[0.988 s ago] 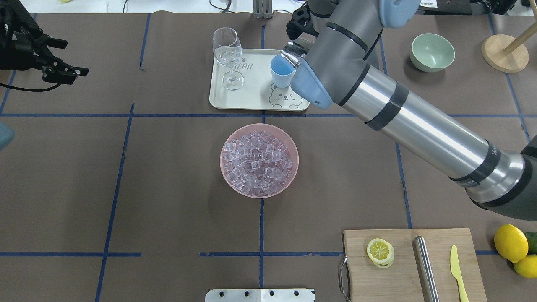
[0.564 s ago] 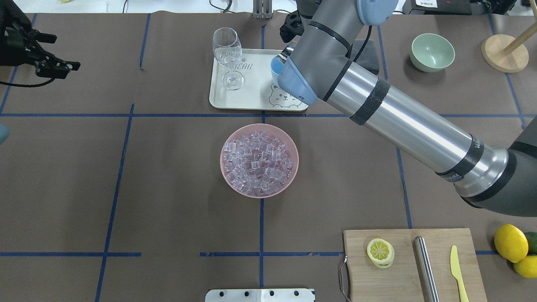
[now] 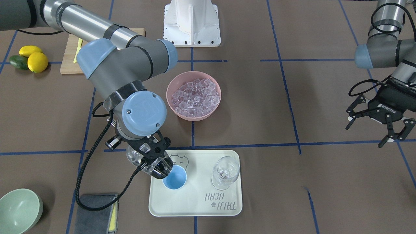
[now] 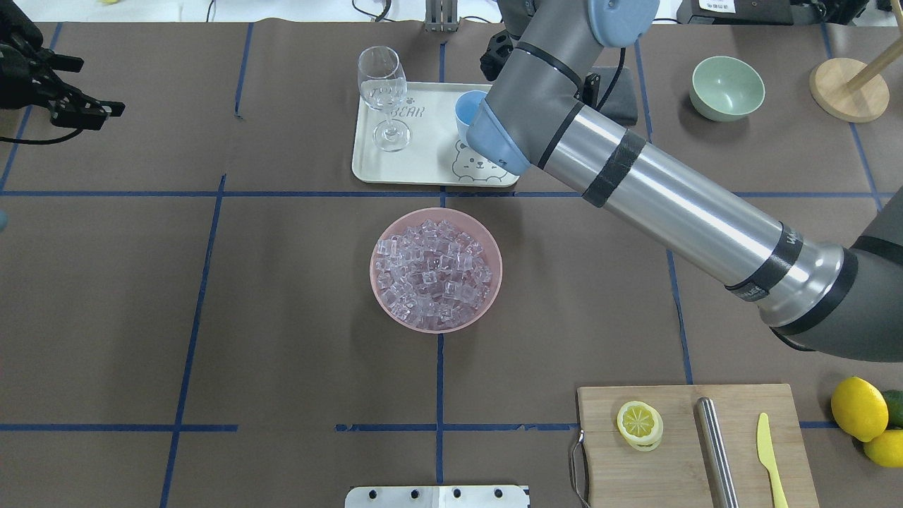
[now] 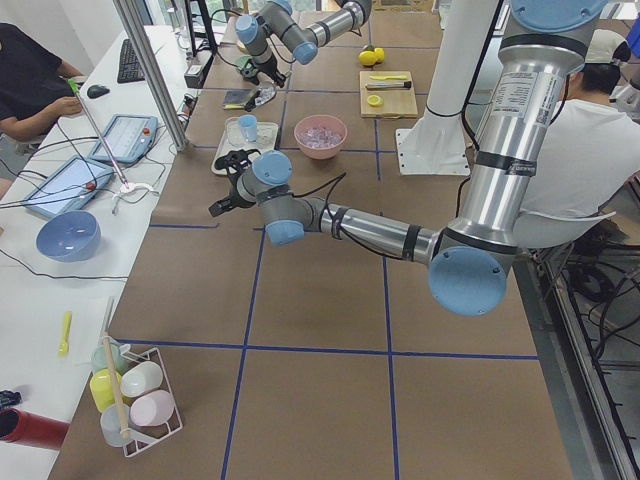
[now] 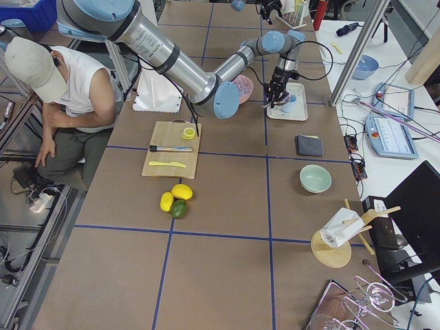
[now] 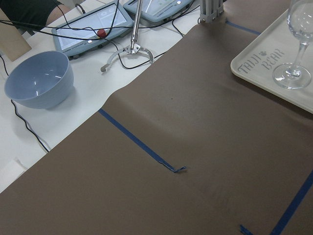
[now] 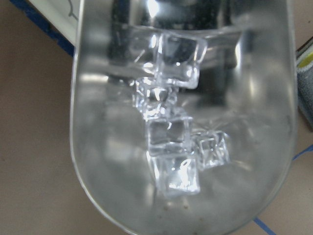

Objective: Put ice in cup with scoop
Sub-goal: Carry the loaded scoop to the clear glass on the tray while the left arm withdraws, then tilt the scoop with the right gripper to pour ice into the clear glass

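Note:
My right gripper point(image 3: 157, 167) is shut on the shiny steel scoop point(image 3: 136, 158) and holds it tilted at the rim of the light-blue cup point(image 3: 175, 177). The cup stands on a cream tray point(image 3: 195, 203). In the right wrist view the scoop point(image 8: 107, 161) holds several clear ice cubes point(image 8: 173, 137). In the overhead view my right wrist covers the scoop and part of the cup point(image 4: 465, 113). A pink bowl point(image 4: 384, 303) full of ice point(image 4: 434, 271) sits mid-table. My left gripper point(image 3: 380, 131) is open and empty, far off at the table's edge.
A stemmed wine glass point(image 4: 384, 92) stands on the tray point(image 4: 423, 166) beside the cup. A pale-green bowl point(image 4: 727, 87) and a wooden stand point(image 4: 846, 88) are at the back right. A cutting board point(image 4: 677, 466) with a lemon slice, steel cylinder and knife is front right. Lemons point(image 4: 858, 408) lie beside it.
My right arm has come down a little at the cup, and the wrist now covers the scoop's tip and part of the cup in the overhead view. My left gripper has drawn back to the left.

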`<state>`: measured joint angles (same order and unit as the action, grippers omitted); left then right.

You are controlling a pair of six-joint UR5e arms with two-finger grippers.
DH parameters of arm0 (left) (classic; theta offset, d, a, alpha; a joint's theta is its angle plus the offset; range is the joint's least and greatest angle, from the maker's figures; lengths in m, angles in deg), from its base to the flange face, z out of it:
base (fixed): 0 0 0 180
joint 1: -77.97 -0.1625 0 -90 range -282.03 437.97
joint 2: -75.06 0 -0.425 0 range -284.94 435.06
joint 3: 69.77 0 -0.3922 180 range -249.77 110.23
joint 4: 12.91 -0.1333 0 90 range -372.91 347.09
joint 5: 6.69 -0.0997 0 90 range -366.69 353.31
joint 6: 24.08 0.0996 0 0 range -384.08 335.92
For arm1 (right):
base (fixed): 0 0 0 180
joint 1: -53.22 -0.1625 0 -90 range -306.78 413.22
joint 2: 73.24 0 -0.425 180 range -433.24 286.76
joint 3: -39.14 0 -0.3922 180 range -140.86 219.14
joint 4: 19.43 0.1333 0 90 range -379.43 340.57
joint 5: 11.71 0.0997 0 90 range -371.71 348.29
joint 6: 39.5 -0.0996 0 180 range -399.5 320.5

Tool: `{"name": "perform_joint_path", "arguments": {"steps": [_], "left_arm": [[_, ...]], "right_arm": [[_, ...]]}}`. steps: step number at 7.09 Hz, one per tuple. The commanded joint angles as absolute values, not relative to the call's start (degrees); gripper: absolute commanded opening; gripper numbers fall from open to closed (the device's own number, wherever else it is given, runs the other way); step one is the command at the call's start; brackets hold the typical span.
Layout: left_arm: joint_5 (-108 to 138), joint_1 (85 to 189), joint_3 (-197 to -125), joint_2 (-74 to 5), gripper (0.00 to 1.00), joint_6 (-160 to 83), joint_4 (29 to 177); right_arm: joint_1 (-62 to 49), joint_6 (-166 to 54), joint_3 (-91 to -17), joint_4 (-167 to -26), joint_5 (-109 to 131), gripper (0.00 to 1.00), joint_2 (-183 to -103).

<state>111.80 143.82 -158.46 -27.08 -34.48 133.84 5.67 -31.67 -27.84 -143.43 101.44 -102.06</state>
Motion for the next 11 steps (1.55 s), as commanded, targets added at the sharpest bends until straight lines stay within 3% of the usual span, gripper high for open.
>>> {"name": "perform_joint_path", "arguments": {"steps": [1, 4, 11], "left_arm": [[111.9, 144.1, -158.4, -27.2, 1.00, -34.4, 133.8], [111.9, 144.1, -158.4, -27.2, 1.00, -34.4, 133.7], [112.1, 144.1, -158.4, -27.0, 1.00, -34.3, 133.8]], "right_arm": [[5.7, -29.9, -25.2, -143.6, 100.9, 0.00, -100.1], [5.8, -24.5, -19.5, -150.8, 95.3, 0.00, -94.1], [6.5, -22.5, -19.0, -152.9, 89.5, 0.00, -93.5]]}}
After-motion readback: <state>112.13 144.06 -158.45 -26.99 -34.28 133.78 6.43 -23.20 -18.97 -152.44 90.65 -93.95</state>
